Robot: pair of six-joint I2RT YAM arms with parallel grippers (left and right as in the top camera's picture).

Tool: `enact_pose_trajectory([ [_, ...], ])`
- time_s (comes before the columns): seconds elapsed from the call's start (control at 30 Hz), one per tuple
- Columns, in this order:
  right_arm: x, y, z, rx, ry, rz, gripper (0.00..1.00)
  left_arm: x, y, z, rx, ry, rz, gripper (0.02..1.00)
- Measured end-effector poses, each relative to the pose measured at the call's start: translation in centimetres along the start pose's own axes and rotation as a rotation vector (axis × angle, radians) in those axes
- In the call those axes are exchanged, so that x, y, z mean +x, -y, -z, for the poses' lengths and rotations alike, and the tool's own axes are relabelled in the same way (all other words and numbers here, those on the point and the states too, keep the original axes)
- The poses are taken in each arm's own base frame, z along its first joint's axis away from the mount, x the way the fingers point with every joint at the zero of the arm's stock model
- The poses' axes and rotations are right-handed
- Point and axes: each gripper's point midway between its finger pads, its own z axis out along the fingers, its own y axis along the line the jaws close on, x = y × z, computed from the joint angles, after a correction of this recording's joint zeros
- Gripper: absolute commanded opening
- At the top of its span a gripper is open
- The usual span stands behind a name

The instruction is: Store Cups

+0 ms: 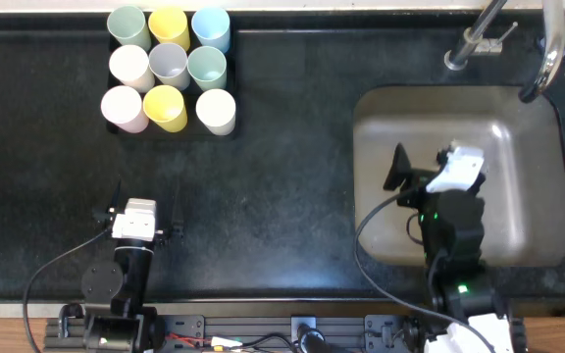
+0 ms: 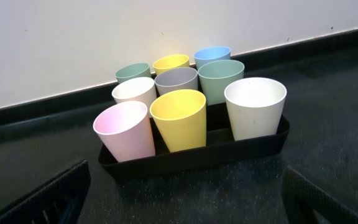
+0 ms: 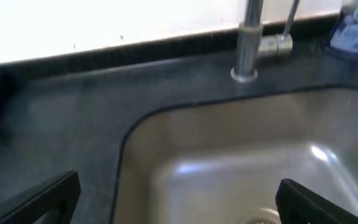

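- Hovering over the near left of the dark desk [image 1: 292, 176], my left jaws stand wide apart with nothing between them.
- From my left arm [image 1: 133, 221] I face the black tray [image 2: 191, 163], which sits on the desk's far left by the wall, well apart from me.
- Nine cups stand upright in that tray, three rows of three, packed close together.
- Nearest row: a pink cup [image 2: 126, 134], a yellow cup [image 2: 179, 118] and a white cup [image 2: 255, 107].
- Middle row: another white cup [image 2: 133, 92], a grey cup [image 2: 176, 81] and a green cup [image 2: 221, 78].
- Far row against the wall: a second green cup [image 2: 133, 71], a second yellow cup [image 2: 171, 62] and a blue cup [image 2: 212, 55].
- My right jaws are also spread wide and empty.
- My right arm [image 1: 451, 196] hangs over the steel sink [image 1: 381, 230] set in the right of the desk.
- A metal faucet [image 3: 248, 43] rises from the desk behind the basin.
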Motion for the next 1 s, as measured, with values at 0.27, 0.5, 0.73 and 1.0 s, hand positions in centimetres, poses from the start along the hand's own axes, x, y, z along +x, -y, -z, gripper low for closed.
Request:
enact_pose_trajectory([
  [0.27,1.5,1.3,1.0,0.002,0.094,-0.029,0.998,0.0,0.0,0.0,0.000,-0.001,0.000,0.998],
  [0.5,2.8,3.2,3.1,0.027,0.181,-0.058,0.996,0.0,0.0,0.0,0.000,0.000,0.000,0.998],
  [0.73,2.5,4.3,3.8,0.051,0.263,-0.081,0.998,0.0,0.0,0.0,0.000,0.000,0.000,0.998],
  [1.0,0.5,4.2,4.4,0.028,0.398,-0.103,0.998,0.0,0.0,0.0,0.000,0.000,0.000,0.998],
])
